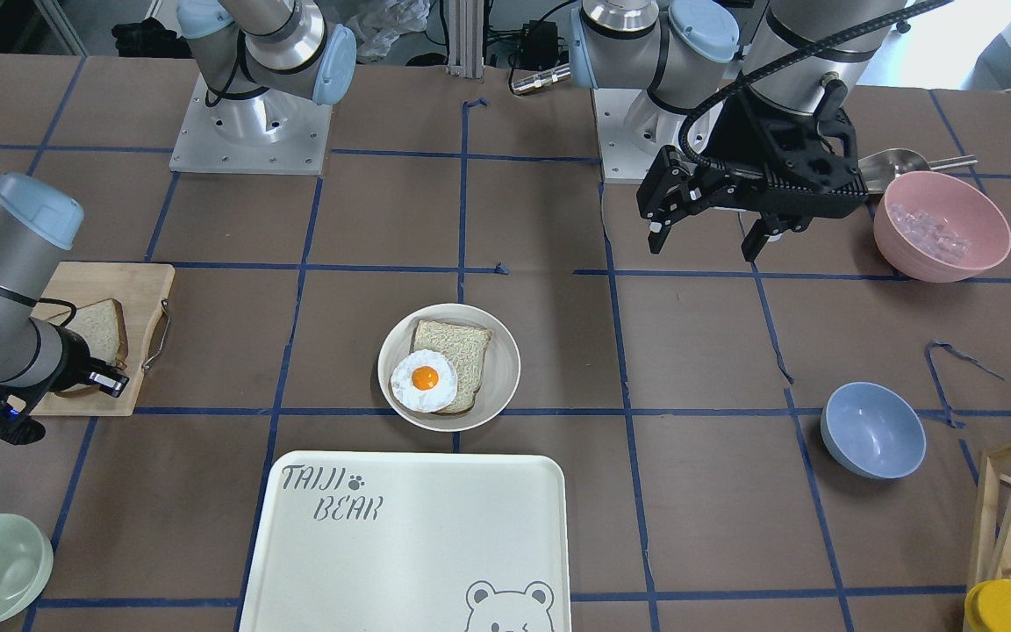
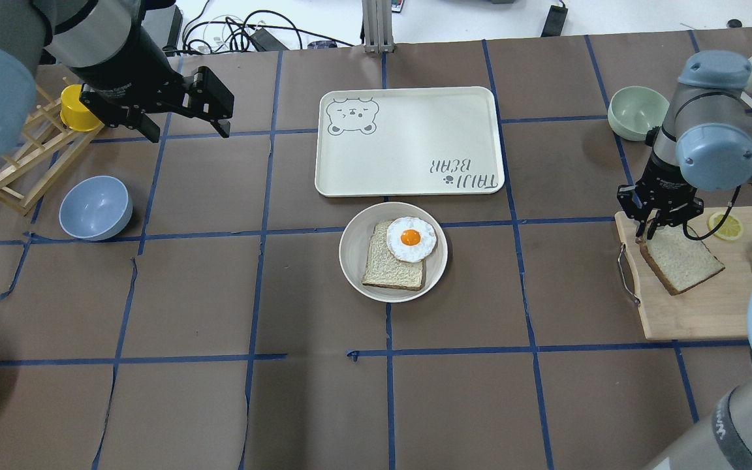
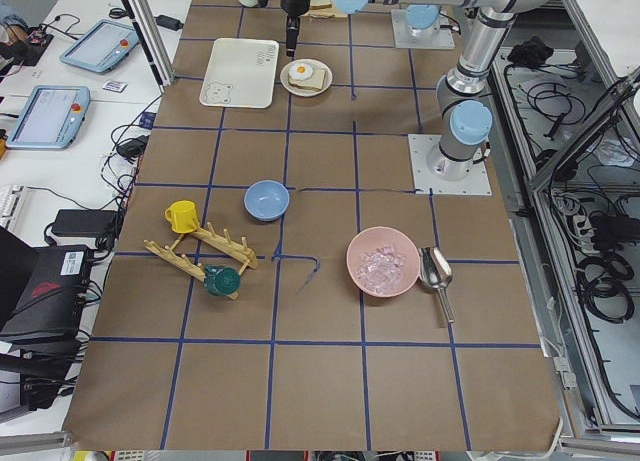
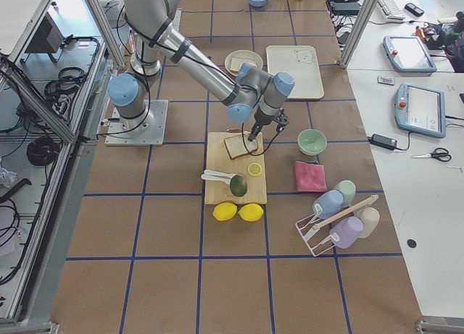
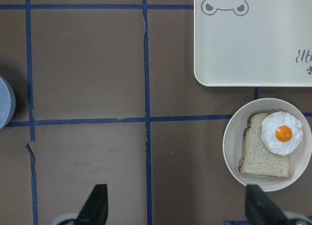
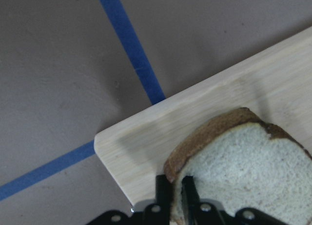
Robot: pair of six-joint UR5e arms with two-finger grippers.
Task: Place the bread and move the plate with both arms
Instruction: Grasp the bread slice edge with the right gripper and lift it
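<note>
The bread (image 2: 684,262), a speckled slice with a dark crust, is over the wooden cutting board (image 2: 696,313) at the right. My right gripper (image 2: 655,230) is closing on its near corner, and the slice lies flat on the board. The right wrist view shows the fingertips (image 6: 164,190) closing on the crust of the bread (image 6: 243,171). The off-white plate (image 2: 350,261) sits mid-table and holds a paler slice (image 2: 389,271) topped by a fried egg (image 2: 410,238). My left gripper (image 2: 190,132) is open and empty, hovering high to the left of the plate (image 5: 229,147).
The white bear-print tray (image 2: 408,143) lies just beyond the plate. A blue bowl (image 2: 95,207), a wooden rack (image 2: 17,163) and a yellow cup (image 2: 76,111) stand at the left. A green bowl (image 2: 637,112) and a lemon slice (image 2: 727,225) are near the board.
</note>
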